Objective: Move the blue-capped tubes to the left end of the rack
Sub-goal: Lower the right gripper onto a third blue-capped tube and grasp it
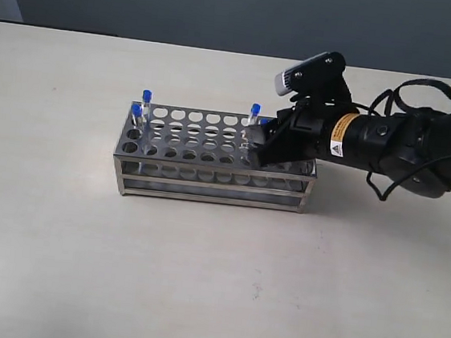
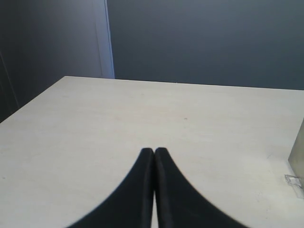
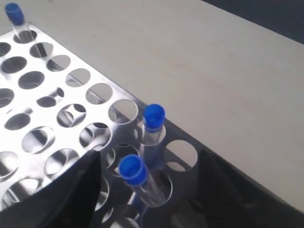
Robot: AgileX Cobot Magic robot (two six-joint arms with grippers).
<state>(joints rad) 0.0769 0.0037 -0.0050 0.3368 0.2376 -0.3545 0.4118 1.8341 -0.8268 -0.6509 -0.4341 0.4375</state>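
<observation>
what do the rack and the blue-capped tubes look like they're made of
Rack: polished metal, probably stainless steel; its top mirrors light. Tubes: clear glass or plastic, cannot tell which; the rack shows through them. Caps: opaque blue, smooth, likely plastic.

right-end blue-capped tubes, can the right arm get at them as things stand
Probably yes: its open jaws sit either side of the nearer tube, just above the rack, with nothing else in between.

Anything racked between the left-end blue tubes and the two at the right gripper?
Nothing: only empty rack holes between the left-end tubes and the two tubes at the right gripper, per exterior view.
</observation>
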